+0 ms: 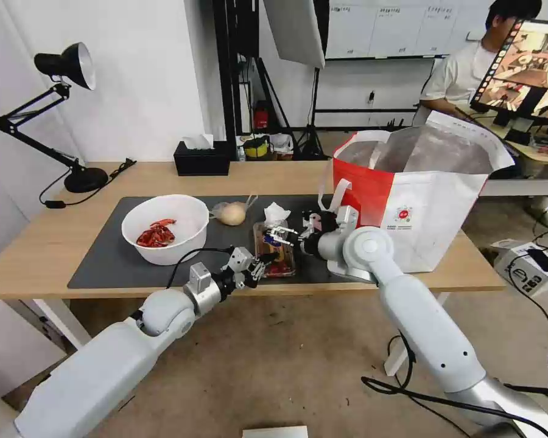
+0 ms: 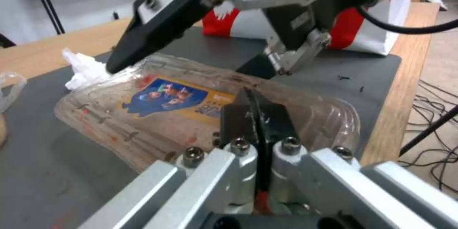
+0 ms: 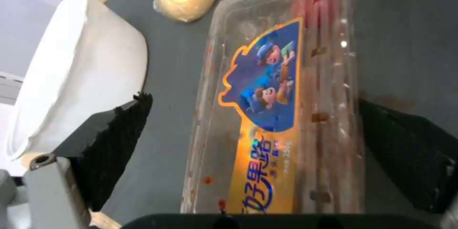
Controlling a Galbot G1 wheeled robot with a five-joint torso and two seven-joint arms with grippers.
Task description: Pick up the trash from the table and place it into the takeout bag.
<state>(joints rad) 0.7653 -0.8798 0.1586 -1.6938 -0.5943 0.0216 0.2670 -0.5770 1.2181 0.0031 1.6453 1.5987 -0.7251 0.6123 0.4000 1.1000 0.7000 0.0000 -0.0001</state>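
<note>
The clear hinged tray [image 1: 275, 250], with a blue-and-orange label and food scraps, lies on the dark mat [image 1: 103, 255] of the table [image 1: 36, 255]. My right gripper [image 1: 280, 234] is open over it, one finger on each long side of the tray [image 3: 277, 114]. My left gripper [image 2: 257, 111] is shut, its tips over the tray's near rim. Whether they pinch the rim is hidden. The white bowl of red shells [image 1: 164, 228], the bagged beige lump [image 1: 231, 213] and the crumpled tissue [image 1: 276, 213] lie nearby. The red-and-white takeout bag [image 1: 420, 188] stands open to the right.
A black tissue box [image 1: 202, 158] and a black desk lamp [image 1: 73, 121] stand at the table's back left. A monitor [image 1: 530, 73] stands on another desk behind the bag. Cables [image 1: 542, 316] trail on the floor at the right.
</note>
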